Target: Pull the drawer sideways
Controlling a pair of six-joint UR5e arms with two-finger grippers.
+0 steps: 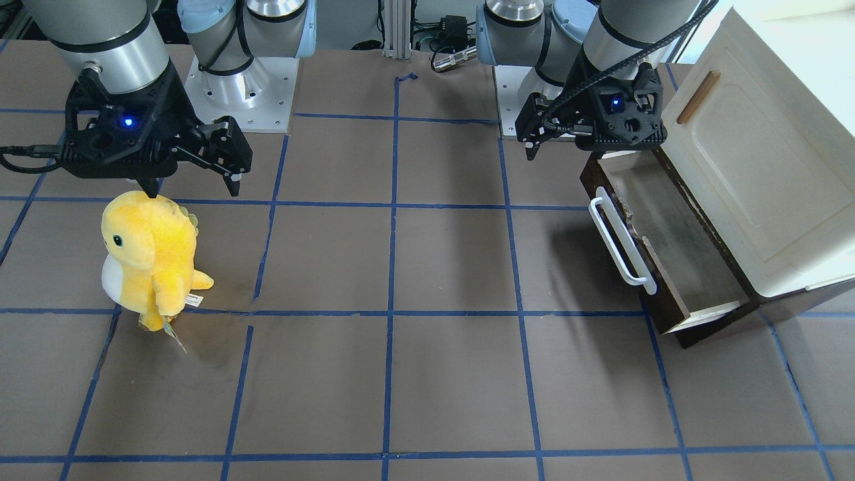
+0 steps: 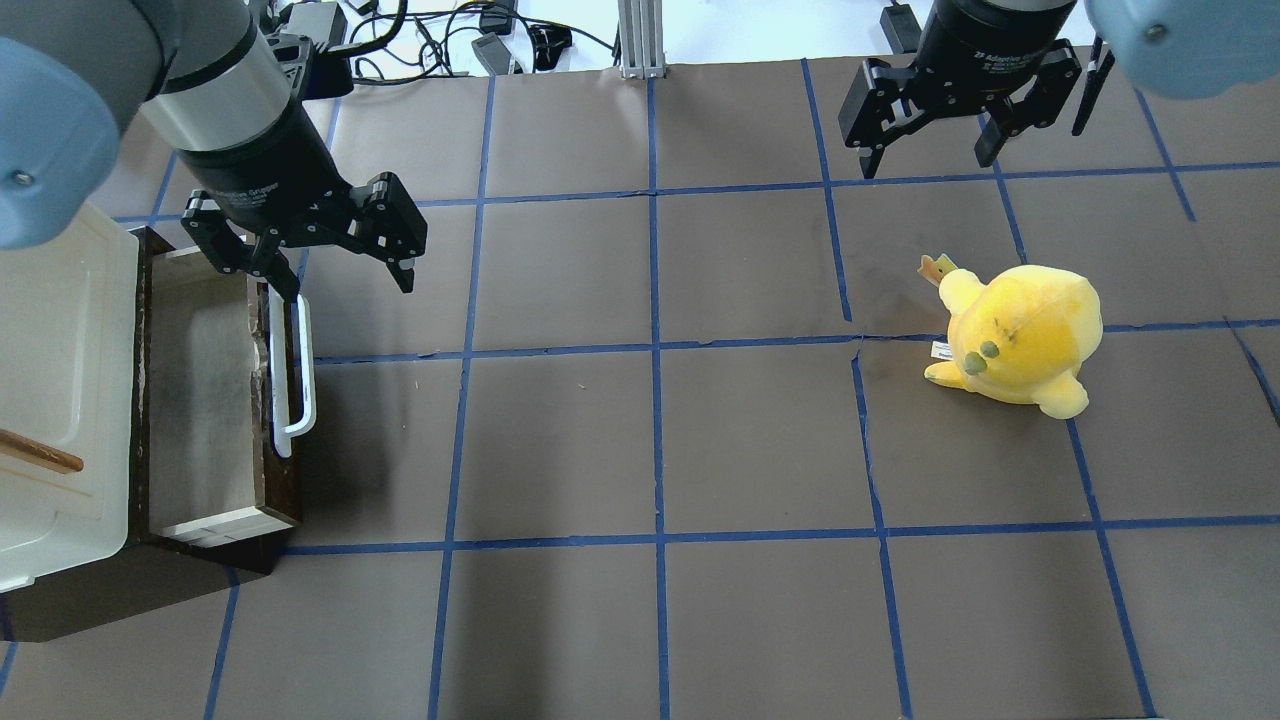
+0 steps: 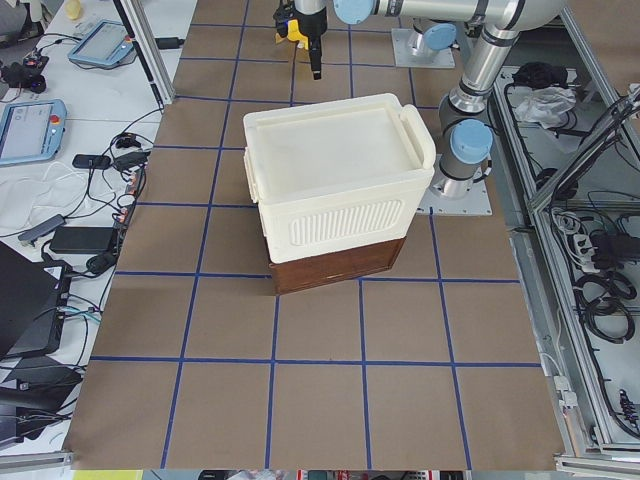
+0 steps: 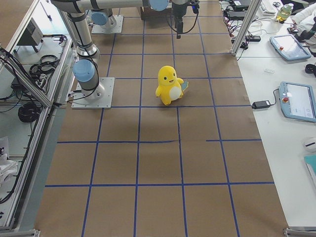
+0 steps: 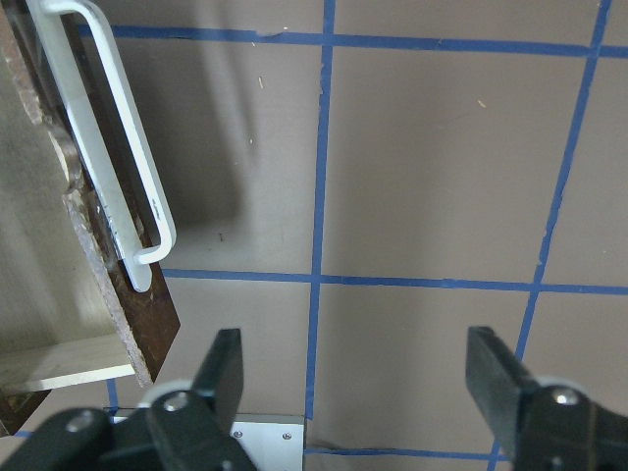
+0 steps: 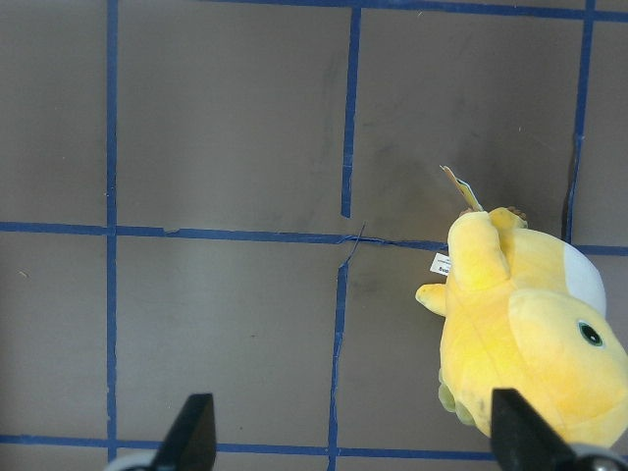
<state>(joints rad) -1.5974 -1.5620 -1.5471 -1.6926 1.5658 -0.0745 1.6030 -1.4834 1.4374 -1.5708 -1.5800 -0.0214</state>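
Observation:
The drawer stands pulled out from under the cream cabinet, its greyish inside exposed; it also shows in the overhead view. Its dark brown front carries a long white bar handle. My left gripper is open and empty. It hovers beside the handle's robot-side end, both fingers out over the table. My right gripper is open and empty, far from the drawer.
The cream cabinet with a small brown wooden handle sits above the drawer. A yellow plush toy stands below the right gripper. Brown table has blue tape lines.

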